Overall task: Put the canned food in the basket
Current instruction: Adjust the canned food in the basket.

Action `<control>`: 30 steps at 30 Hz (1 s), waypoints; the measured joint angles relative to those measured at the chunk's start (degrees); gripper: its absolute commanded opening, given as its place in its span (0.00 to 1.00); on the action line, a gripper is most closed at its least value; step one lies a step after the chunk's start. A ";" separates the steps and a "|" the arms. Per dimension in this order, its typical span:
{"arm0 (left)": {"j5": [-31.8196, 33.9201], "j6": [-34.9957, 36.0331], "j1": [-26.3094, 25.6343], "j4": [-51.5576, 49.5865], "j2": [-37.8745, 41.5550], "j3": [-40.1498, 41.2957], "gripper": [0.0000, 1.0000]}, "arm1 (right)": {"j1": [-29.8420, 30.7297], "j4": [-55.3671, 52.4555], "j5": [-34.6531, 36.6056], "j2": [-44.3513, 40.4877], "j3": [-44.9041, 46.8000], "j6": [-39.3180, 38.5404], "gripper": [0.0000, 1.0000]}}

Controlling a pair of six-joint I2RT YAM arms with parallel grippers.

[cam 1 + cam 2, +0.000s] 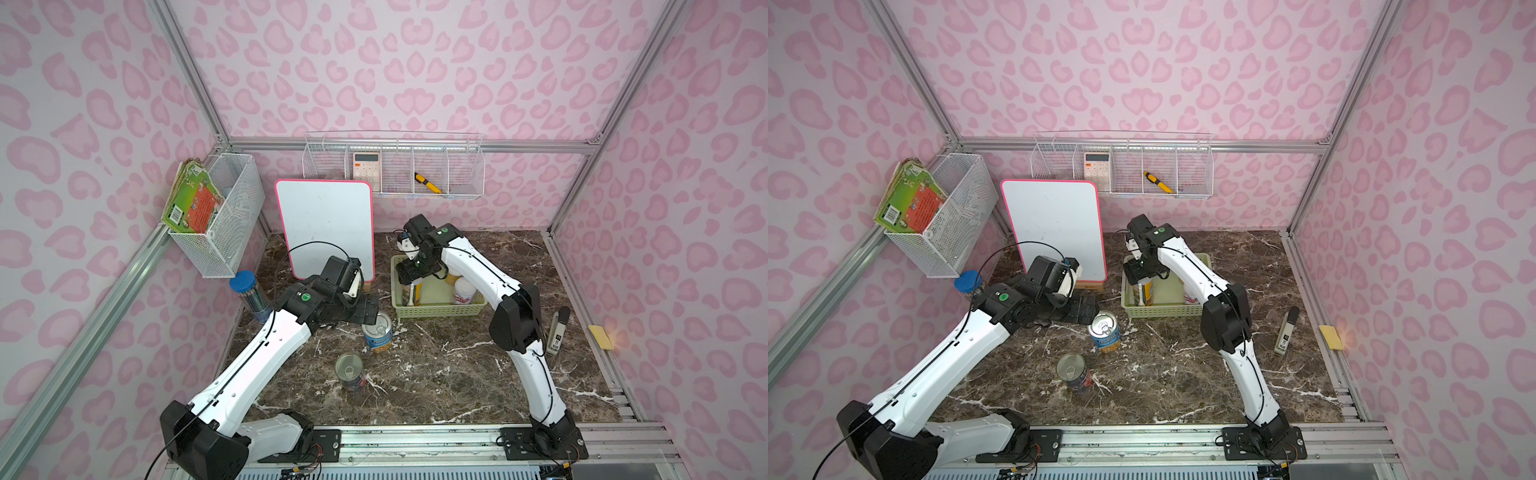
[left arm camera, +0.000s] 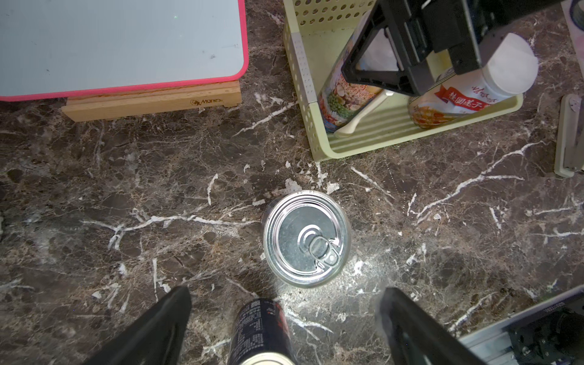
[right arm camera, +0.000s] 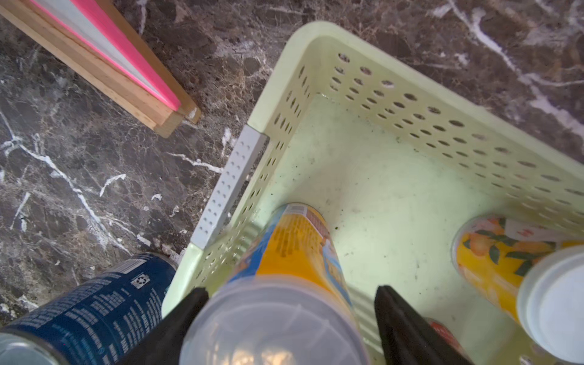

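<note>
Fingers of the right gripper are held apart around a lidded can stood in the basket, right of centre in a top view; a gap is seen on one side, so the can is judged released. A straight lift is called for, lest the lid be caught and the can tipped. Two pull-tab cans, blue-yellow and dark, are left on the worktop at lower centre, near the left gripper, whose fingers are spread wide.
</note>
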State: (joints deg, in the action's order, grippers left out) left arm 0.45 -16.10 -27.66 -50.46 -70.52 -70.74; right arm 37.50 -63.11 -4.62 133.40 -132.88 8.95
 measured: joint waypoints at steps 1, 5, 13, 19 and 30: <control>0.13 0.00 0.02 -0.02 0.04 0.02 0.99 | 0.09 0.04 0.11 0.00 0.17 -0.07 0.82; 0.35 0.00 0.00 0.00 0.09 0.24 0.99 | 0.57 -0.04 0.55 -0.04 2.12 -0.20 0.72; 0.70 0.00 0.00 0.00 0.11 0.59 0.99 | 2.14 -1.31 3.04 -0.94 2.36 -0.24 0.54; 0.85 0.00 0.02 0.02 0.11 0.94 0.99 | 4.76 -2.93 3.50 -1.38 2.36 -0.28 0.51; 1.20 0.00 0.00 0.04 0.63 1.36 0.99 | 6.45 -2.97 3.76 -3.39 6.25 -0.20 0.68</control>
State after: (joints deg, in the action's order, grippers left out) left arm 1.65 -16.10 -27.66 -50.41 -69.89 -69.38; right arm 43.94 -66.08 -0.86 130.02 -126.63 8.75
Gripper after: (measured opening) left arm 0.989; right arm 0.674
